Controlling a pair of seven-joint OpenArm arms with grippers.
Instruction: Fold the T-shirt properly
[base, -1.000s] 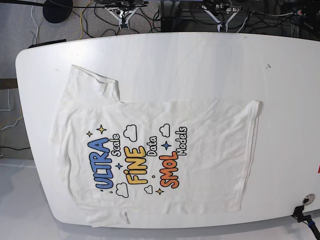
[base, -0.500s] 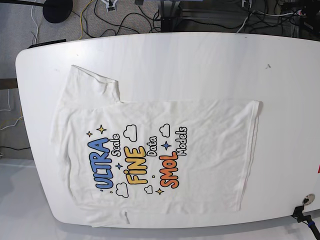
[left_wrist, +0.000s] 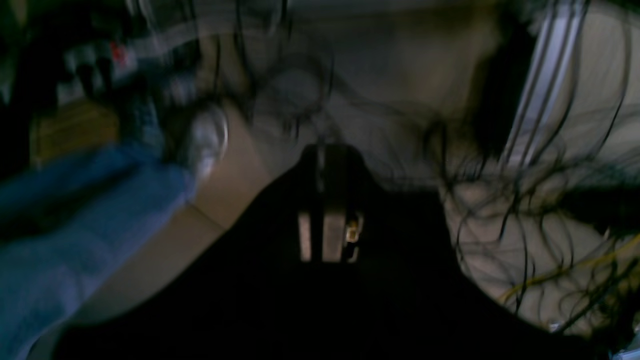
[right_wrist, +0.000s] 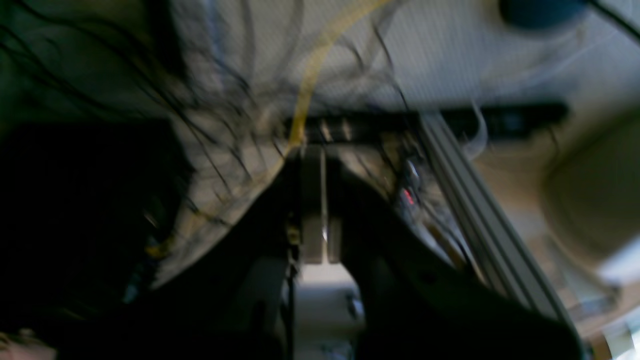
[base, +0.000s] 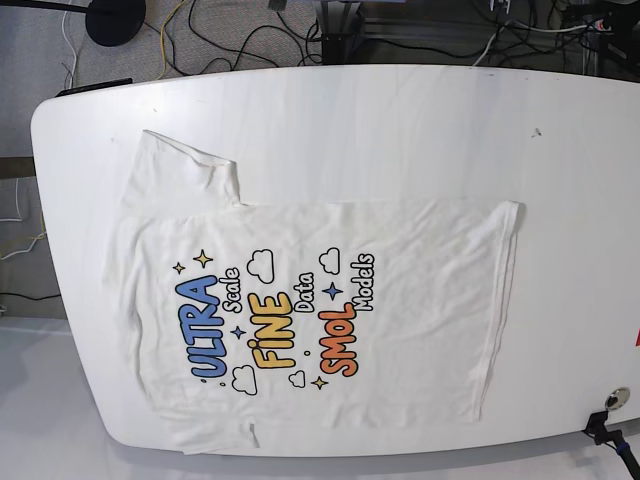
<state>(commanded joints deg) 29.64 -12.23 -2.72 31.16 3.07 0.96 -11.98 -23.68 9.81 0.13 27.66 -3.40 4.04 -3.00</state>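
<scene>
- The T-shirt (base: 300, 310) lay spread flat on the white desk (base: 400, 130), print side up, its collar end toward the base view's left and its hem toward the right.
- The print (base: 275, 325) read "ULTRA FINE SMOL" in blue, yellow and orange, with small clouds and stars around it.
- One sleeve (base: 185, 170) spread toward the desk's far edge; the near side of the shirt lay close along the desk's front edge.
- Neither arm appeared over the desk in the base view.
- The right tool (right_wrist: 315, 210), seen blurred in its wrist view, was clenched, its pads pressed together on nothing, with tangled cables (right_wrist: 310, 75) beyond.
- The left tool (left_wrist: 325, 220), also blurred, was clenched and empty above a cable-strewn floor (left_wrist: 550, 240).
</scene>
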